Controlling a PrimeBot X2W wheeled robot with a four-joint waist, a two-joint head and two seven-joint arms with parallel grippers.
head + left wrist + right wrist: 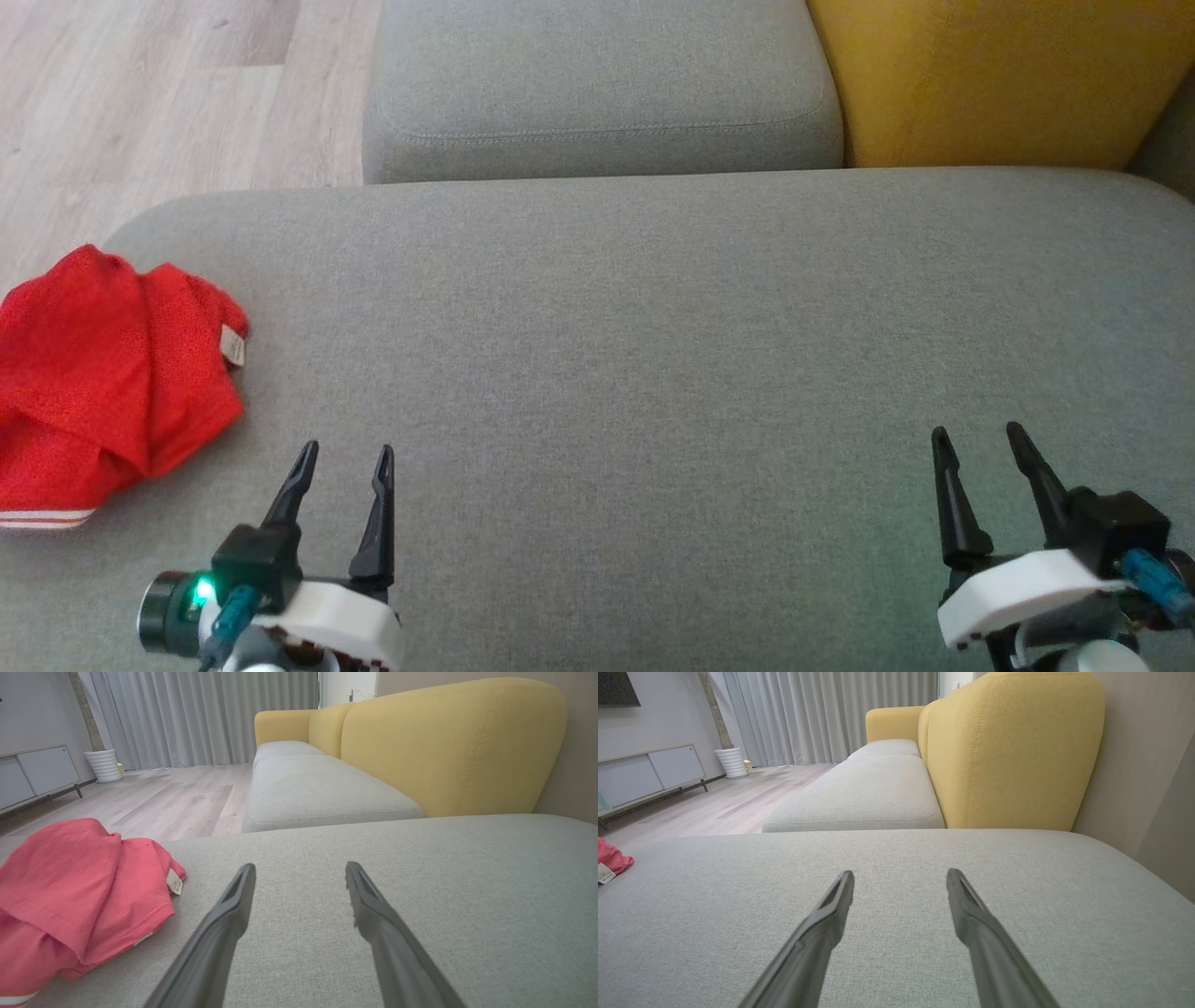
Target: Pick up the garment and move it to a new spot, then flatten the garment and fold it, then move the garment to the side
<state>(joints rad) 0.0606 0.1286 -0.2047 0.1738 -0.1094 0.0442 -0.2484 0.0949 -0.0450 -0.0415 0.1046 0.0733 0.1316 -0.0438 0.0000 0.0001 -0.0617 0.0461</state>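
Observation:
A crumpled red garment (103, 373) with a small white tag lies at the left edge of the grey cushion (653, 355), part of it hanging past the cushion's edge. In the left wrist view the garment (74, 896) sits to the left of the fingers, and its corner (611, 858) peeks in at the left of the right wrist view. My left gripper (345, 453) stands open just right of the garment, apart from it, nothing between its fingers. Far over at the lower right, my right gripper (976, 434) is open above bare cushion.
A second grey seat cushion (597, 93) lies beyond the near one, with a yellow backrest (990, 84) at the upper right. Wooden floor (140, 93) shows at the upper left. A low cabinet (32, 774), a white pot and curtains stand across the room.

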